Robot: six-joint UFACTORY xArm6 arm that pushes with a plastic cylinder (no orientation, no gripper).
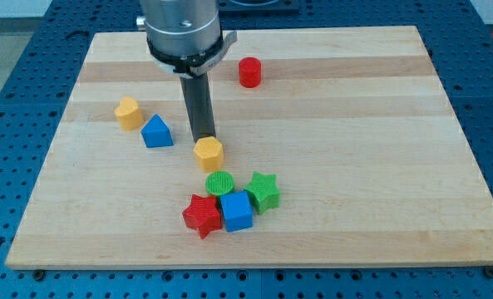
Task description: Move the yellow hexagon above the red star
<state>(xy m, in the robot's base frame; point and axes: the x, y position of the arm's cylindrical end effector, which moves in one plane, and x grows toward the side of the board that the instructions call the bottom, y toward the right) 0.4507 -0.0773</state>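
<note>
The yellow hexagon (208, 153) sits near the middle of the board (379, 208), just above the green cylinder (219, 183) and up and slightly right of the red star (201, 215). My tip (203, 139) is touching its upper edge, or very nearly, on the side toward the view's top; from there a push would drive it down the view, I judge. There is no pincer on this rig to speak of as wide or narrow, only the rod, which holds nothing.

The hexagon already lies above the star, though the green cylinder stands between them, a little to the right. The star is packed against a blue cube (236, 210), with a green star (263, 191) beside that, so a hard shove risks scattering the cluster.

Well apart at the view's left sit another yellow block (129, 113) and a blue triangular block (156, 132); a red cylinder (249, 72) stands toward the top.
</note>
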